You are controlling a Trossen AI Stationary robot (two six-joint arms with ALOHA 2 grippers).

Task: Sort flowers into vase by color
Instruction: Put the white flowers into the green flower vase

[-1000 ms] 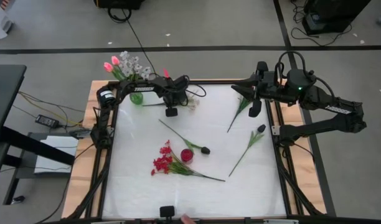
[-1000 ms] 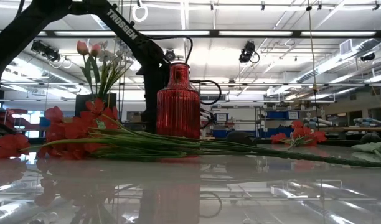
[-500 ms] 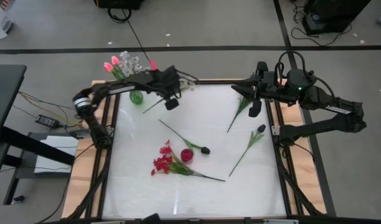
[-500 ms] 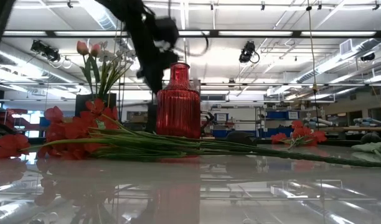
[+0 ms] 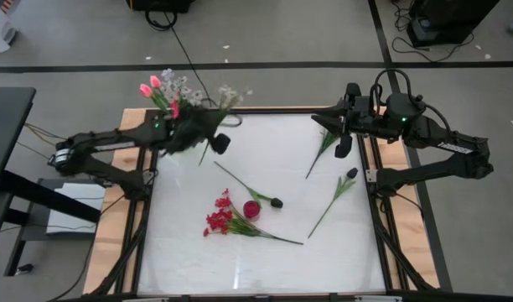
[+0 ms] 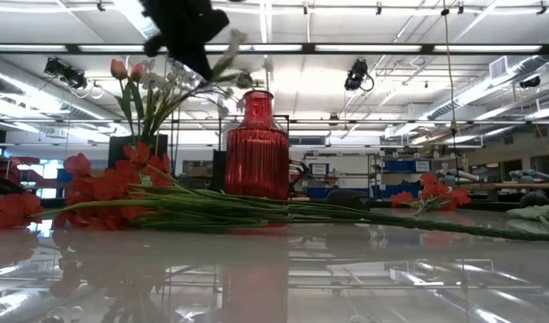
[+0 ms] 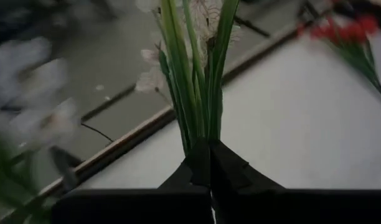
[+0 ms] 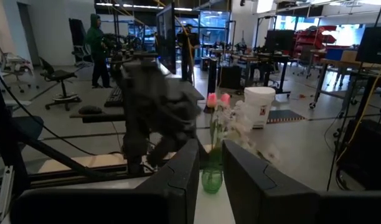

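A green-stemmed spray of tiny white blossoms (image 5: 225, 98) is clamped in the fully closed left gripper (image 5: 208, 138) beside the small green glass vase (image 8: 211, 180)

A ribbed red vase (image 6: 257, 145) and red blooms (image 5: 219, 216) are seen on the white table (image 5: 340, 243); pink tulips (image 5: 151, 85) are held in a green vase (image 8: 211, 180).

Glossy, reflective white tabletop (image 6: 346, 269) framed by bare wood edging (image 5: 114, 218); ribbed red glass vase (image 6: 257, 148), shiny; small green glass vase (image 8: 211, 179); matt dark arm casings.
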